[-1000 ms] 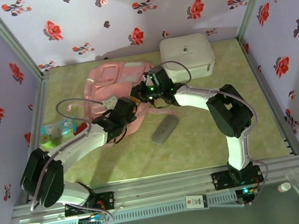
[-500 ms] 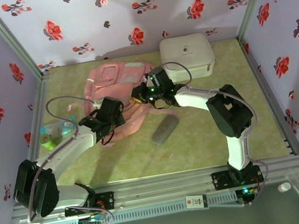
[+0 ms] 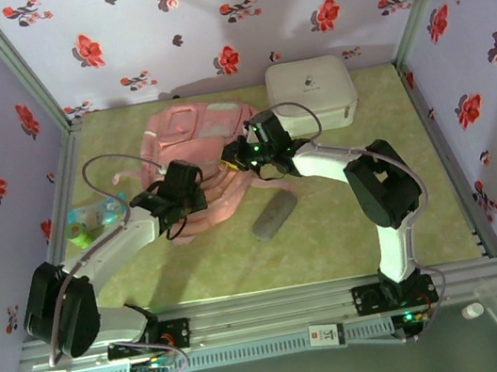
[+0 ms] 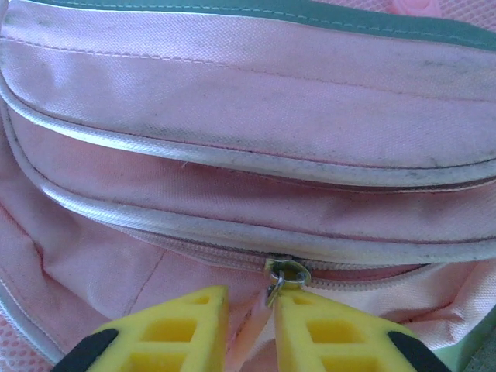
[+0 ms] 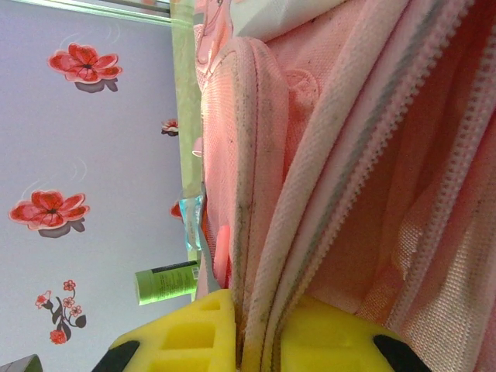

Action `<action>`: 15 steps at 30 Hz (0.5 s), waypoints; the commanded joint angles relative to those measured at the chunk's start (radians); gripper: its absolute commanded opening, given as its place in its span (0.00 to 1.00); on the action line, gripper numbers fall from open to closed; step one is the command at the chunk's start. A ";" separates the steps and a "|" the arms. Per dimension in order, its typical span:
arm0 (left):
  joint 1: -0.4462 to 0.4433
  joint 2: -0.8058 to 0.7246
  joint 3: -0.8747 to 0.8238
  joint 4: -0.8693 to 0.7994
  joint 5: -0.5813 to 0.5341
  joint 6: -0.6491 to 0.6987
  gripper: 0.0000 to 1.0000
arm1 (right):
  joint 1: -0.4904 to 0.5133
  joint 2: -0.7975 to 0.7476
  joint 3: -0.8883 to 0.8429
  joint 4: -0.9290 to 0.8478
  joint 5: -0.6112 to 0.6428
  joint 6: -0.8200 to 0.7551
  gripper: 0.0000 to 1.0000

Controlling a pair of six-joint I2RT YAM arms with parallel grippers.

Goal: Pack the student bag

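Observation:
The pink student bag (image 3: 197,133) lies flat at the back middle of the table. My left gripper (image 3: 198,191) is at its near front pocket. In the left wrist view the bag (image 4: 248,116) has a metal zip slider (image 4: 285,273) on a partly open zip, just above my left gripper (image 4: 252,306). Those jaws stand slightly apart, and the pink pull tab hangs loose in the gap against the right finger. My right gripper (image 3: 230,160) is at the bag's right edge. It (image 5: 263,318) is shut on the piped zip edge of the bag (image 5: 325,116), whose mouth gapes beside it.
A white rounded hard case (image 3: 311,91) stands at the back right, touching nothing. A grey pouch (image 3: 273,214) lies on the mat just near of the bag. A green bottle (image 3: 76,236) and a blue packet (image 3: 100,211) lie by the left wall.
My left gripper slid left along the bag's front pocket, then its jaws parted a little from the zip pull. The right gripper kept its hold in place.

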 commanded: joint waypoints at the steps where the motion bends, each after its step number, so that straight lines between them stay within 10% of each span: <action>1: 0.011 0.021 -0.020 0.028 0.014 0.034 0.23 | -0.016 -0.044 -0.012 0.037 0.044 -0.024 0.10; 10: 0.011 0.016 -0.052 0.046 0.065 0.107 0.21 | -0.023 -0.040 -0.015 0.039 0.051 -0.022 0.10; 15: 0.017 0.019 -0.044 0.021 0.044 0.147 0.02 | -0.042 -0.040 -0.020 0.024 0.061 -0.037 0.09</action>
